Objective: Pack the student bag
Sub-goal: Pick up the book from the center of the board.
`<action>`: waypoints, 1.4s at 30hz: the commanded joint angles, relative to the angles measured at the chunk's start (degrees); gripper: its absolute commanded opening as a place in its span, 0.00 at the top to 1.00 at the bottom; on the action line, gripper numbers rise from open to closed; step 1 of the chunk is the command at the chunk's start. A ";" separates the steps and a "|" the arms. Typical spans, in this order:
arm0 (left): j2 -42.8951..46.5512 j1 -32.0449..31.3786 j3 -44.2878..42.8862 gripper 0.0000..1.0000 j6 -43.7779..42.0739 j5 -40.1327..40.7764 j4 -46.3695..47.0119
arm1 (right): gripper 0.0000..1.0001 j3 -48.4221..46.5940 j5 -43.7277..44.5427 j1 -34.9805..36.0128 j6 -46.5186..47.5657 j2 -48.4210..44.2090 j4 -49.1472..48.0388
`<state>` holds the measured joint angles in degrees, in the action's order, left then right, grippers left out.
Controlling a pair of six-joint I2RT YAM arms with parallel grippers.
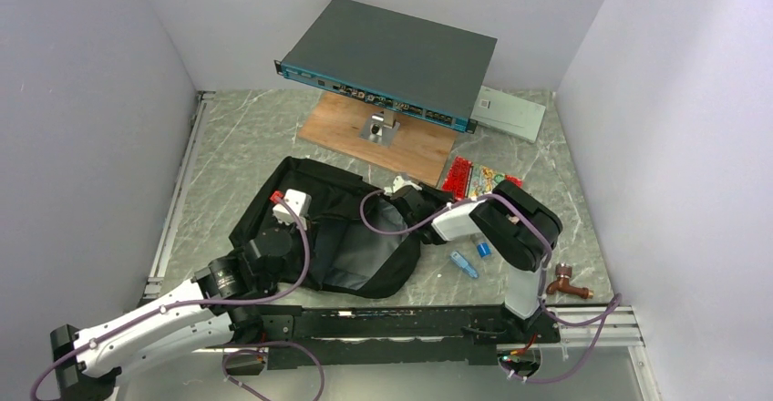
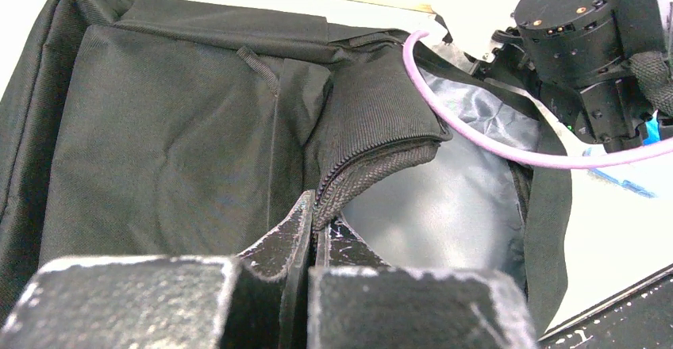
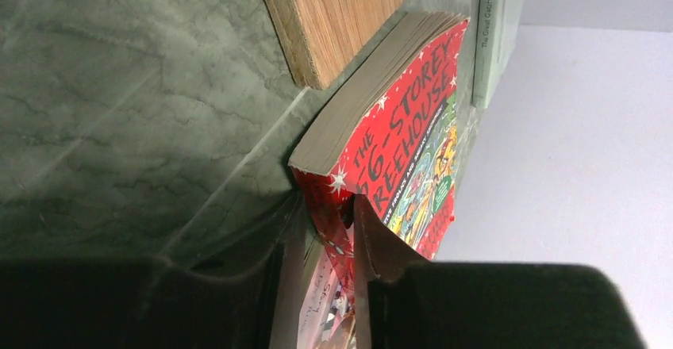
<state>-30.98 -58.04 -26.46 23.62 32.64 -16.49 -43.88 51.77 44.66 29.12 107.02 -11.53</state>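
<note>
Top external view, I count one large black fabric backpack (image 1: 328, 228), one red paperback book (image 3: 405, 119), left fingers (image 2: 278, 246) pinching the backpack's zip edge, right fingers (image 3: 377, 254) clamping the book, elbow raised.

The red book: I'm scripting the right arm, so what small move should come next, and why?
Probably lift the red book slightly off the table: the right gripper is shut on its corner, while the left gripper pinches the zipper edge of the student bag, showing its grey lining.
</note>
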 commanded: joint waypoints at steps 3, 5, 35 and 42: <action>-2.10 0.12 -1.08 1.00 -0.12 -0.84 2.47 | 0.87 3.52 -4.35 -0.33 -1.30 -5.77 -4.40; -2.97 0.12 -1.43 1.00 0.38 -0.52 2.14 | 0.94 3.83 -6.39 -0.29 -3.01 -9.72 -2.30; -46.48 20.82 -16.27 0.00 40.28 -66.13 34.27 | 1.00 24.11 -39.05 -0.81 -10.82 -55.06 -7.96; -61.98 20.37 -22.29 0.00 52.71 -66.32 45.58 | 1.00 25.01 -42.66 -0.64 -9.31 -57.31 -8.82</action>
<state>-87.66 -37.36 -43.27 67.42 -30.96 19.92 -19.09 13.02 43.90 19.99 51.07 -14.74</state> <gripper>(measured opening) 0.996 0.250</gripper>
